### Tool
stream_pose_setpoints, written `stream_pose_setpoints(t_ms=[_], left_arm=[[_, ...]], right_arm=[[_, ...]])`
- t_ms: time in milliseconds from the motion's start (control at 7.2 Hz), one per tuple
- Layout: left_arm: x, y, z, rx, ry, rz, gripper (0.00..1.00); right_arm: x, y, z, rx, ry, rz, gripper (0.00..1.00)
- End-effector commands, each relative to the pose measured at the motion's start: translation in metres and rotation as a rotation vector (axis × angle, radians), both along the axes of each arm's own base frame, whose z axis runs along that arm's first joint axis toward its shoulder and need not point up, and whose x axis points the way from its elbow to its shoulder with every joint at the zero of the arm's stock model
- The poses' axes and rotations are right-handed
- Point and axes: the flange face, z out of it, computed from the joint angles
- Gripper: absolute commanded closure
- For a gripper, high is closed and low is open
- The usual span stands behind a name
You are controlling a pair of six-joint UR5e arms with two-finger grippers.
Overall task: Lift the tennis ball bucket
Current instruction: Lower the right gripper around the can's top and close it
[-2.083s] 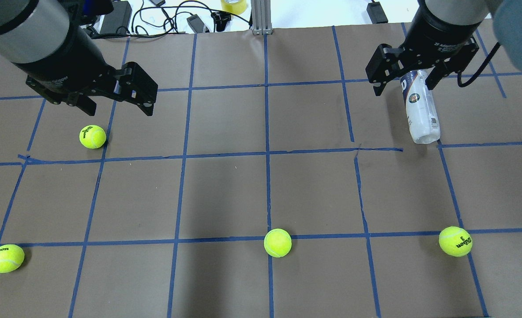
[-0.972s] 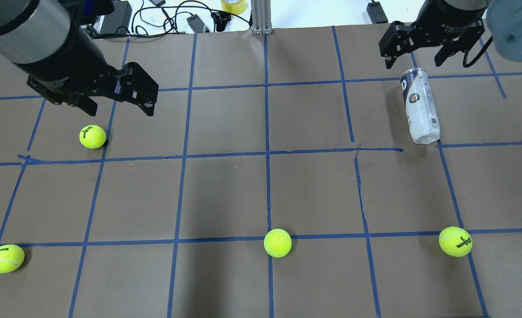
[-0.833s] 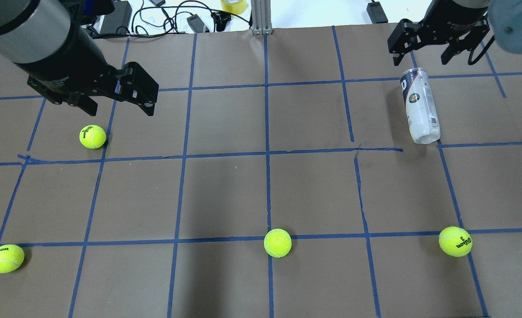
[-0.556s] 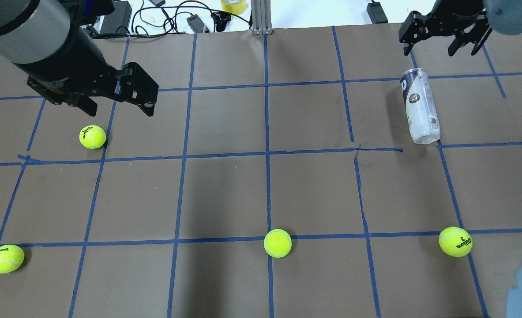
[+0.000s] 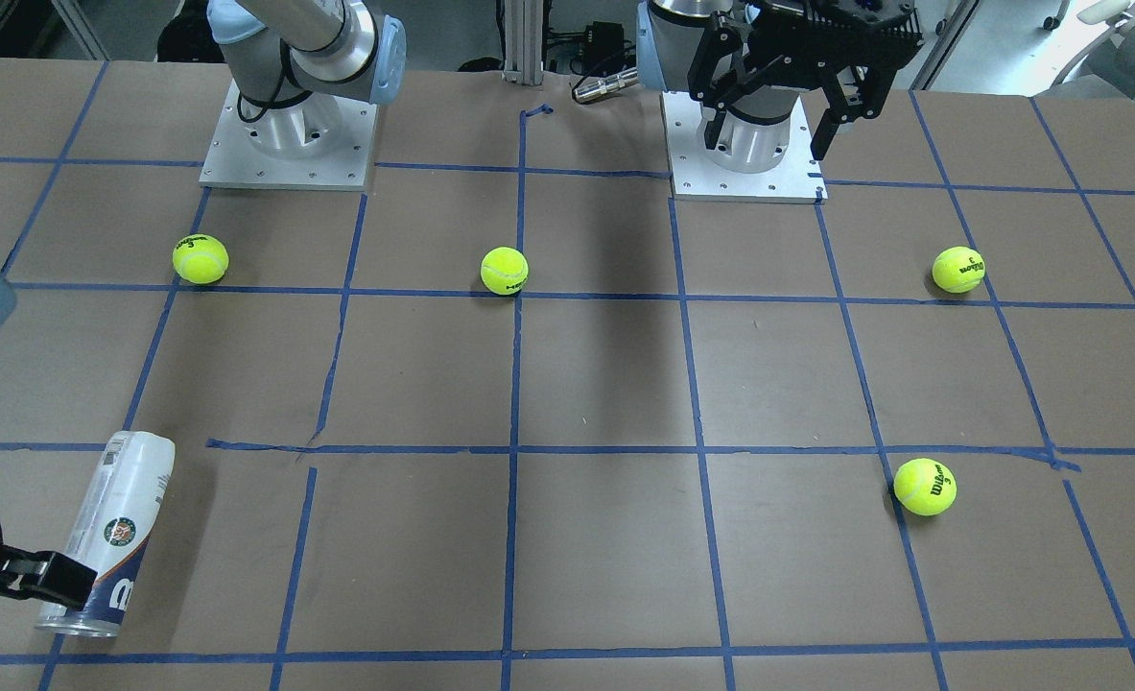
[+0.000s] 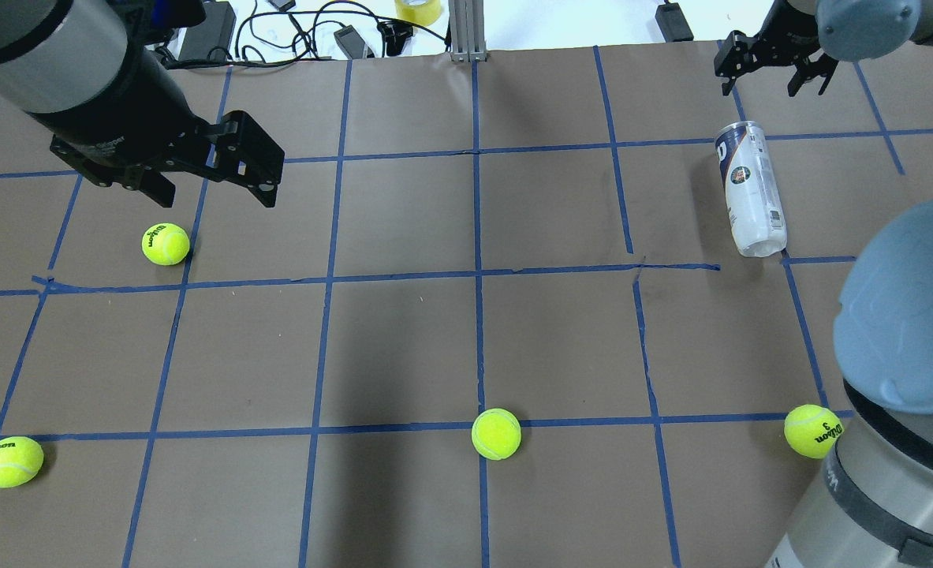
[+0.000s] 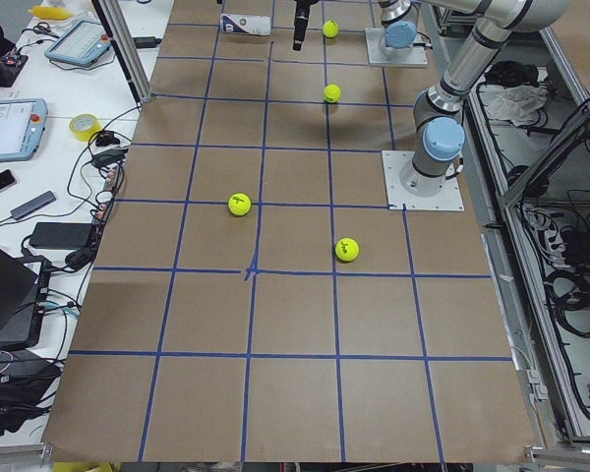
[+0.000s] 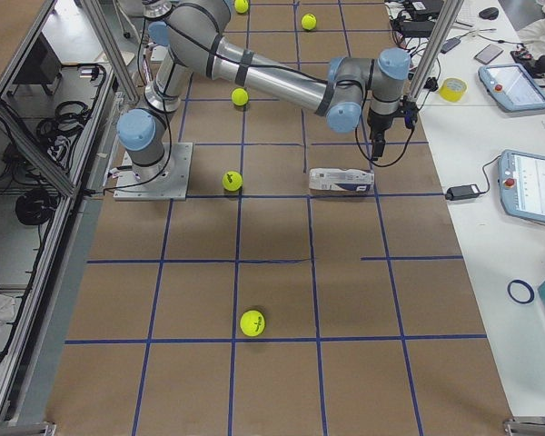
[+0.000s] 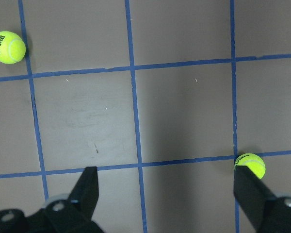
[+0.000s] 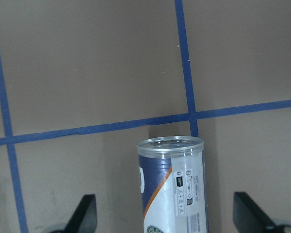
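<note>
Overhead, the bucket (image 6: 750, 189) lies on its side on the table (image 6: 403, 339), rim end nearest the right gripper (image 6: 759, 85). That gripper is spread wide and empty, and it stands beyond the rim rather than astride the tube. The left gripper (image 6: 214, 193) hangs well apart, equally wide and empty, with a ball (image 6: 166, 244) just past its fingertips.

From the right wrist, the rim sits centred between the two fingers (image 10: 85, 213) and ahead of them, touching neither.

From the front, one right finger crosses our line of sight to the rim end.

We judge this to be the lining-up step, with the lift not begun. The next move calls for lowering the fingers astride the tube, closing across its width, then raising it.

Against two seconds ago, the right gripper has come down and across to just beyond the bucket's rim end. The bucket and the left gripper have not shifted.
</note>
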Motion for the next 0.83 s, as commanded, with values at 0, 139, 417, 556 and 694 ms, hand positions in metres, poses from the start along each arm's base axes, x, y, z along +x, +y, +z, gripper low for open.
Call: stream_pose_setpoints(t_ms=[0, 139, 417, 556, 694], left_arm=[[0.0, 0.0, 0.0, 0.0, 0.001, 0.0, 0.0], [0.0, 0.0, 0.0, 0.0, 0.001, 0.0, 0.0], [0.0, 0.0, 0.0, 0.0, 0.001, 0.0, 0.0], [0.0, 0.0, 0.0, 0.0, 0.003, 0.0, 0.0], [0.0, 0.0, 0.0, 0.0, 0.003, 0.0, 0.0]], right_arm=[[-0.016, -0.008, -0.042, 0.038, -0.013, -0.023, 0.0], [-0.014, -0.01, -0.06, 0.06, -0.025, -0.022, 0.0], [-0.014, -0.01, -0.067, 0.068, -0.018, -0.019, 0.0], [-0.014, -0.008, -0.075, 0.082, -0.021, -0.021, 0.0], [-0.014, -0.008, -0.076, 0.08, -0.022, -0.009, 0.0]])
